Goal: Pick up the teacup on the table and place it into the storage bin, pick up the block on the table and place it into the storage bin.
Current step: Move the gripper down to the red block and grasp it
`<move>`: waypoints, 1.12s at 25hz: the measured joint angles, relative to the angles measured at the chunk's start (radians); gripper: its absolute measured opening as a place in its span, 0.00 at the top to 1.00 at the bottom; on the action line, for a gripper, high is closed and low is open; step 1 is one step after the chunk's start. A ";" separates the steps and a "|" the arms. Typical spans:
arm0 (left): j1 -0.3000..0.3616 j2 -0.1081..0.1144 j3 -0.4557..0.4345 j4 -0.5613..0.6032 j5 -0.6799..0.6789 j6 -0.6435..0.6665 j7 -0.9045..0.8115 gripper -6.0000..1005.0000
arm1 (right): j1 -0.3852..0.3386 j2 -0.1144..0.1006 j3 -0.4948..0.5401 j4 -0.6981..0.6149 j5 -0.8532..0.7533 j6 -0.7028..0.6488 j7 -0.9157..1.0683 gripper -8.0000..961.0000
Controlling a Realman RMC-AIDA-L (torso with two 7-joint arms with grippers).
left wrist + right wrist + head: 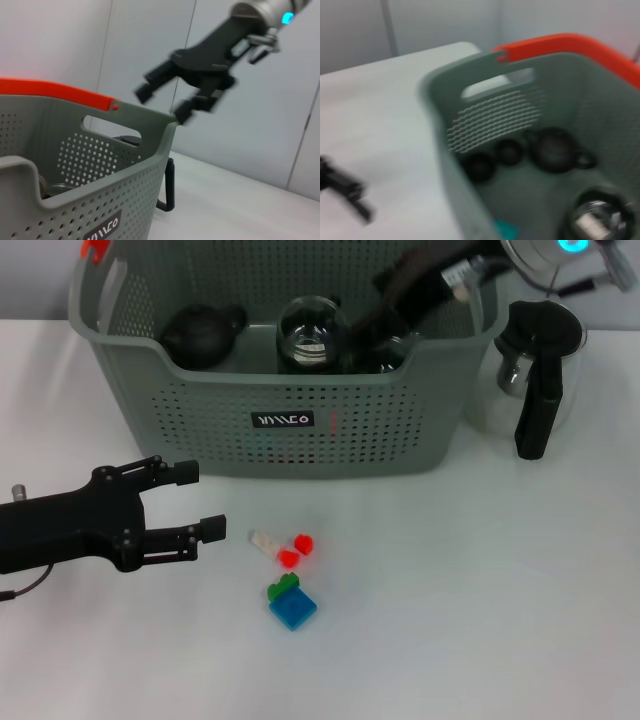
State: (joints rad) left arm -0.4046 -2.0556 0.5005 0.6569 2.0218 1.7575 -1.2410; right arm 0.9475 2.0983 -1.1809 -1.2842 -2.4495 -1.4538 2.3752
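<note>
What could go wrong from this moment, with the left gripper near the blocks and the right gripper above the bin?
1. The open left gripper could scatter the small loose blocks instead of gripping one.
2. The open right gripper, above the storage bin, could strike its rim or the glass pitcher beside it.

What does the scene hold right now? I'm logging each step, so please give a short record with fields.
left gripper: jaws open, empty, low over the table, left of the blocks
right gripper: jaws open, empty, above the storage bin's right end
storage bin: at the back of the table, holds a dark teapot and a glass jar
blocks: red, white, green and blue, on the table in front of the bin
glass pitcher: black handle, right of the bin
teacup: cannot identify for certain
</note>
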 joint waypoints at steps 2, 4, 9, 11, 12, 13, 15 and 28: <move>0.000 0.000 0.000 0.000 0.000 -0.003 0.000 0.14 | -0.040 0.000 -0.022 -0.041 0.037 -0.045 -0.002 0.04; -0.001 0.000 0.000 0.000 0.000 -0.003 0.000 0.14 | -0.070 -0.001 -0.055 -0.055 0.057 -0.085 -0.007 0.05; -0.004 0.000 0.000 0.000 -0.002 -0.002 0.000 0.14 | -0.121 0.001 -0.204 -0.021 0.050 -0.074 0.007 0.05; -0.005 0.000 -0.001 0.000 -0.002 -0.002 0.000 0.14 | -0.119 0.002 -0.266 0.019 0.047 -0.034 0.019 0.05; -0.005 0.000 0.000 0.000 -0.002 -0.002 0.000 0.14 | -0.115 0.002 -0.288 0.036 0.047 -0.019 0.022 0.05; -0.006 0.000 -0.001 0.000 -0.002 0.000 0.000 0.14 | -0.106 0.002 -0.311 0.058 0.047 0.000 0.027 0.05; -0.006 0.001 -0.001 0.000 -0.002 0.003 0.000 0.14 | -0.079 0.003 -0.353 0.112 0.047 0.038 0.042 0.05; -0.003 0.005 0.000 0.000 0.001 0.002 0.001 0.14 | -0.002 0.009 -0.533 0.239 0.050 0.221 0.083 0.05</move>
State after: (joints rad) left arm -0.4076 -2.0509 0.5001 0.6569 2.0228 1.7593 -1.2400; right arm 0.9457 2.1076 -1.7136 -1.0447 -2.3990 -1.2333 2.4585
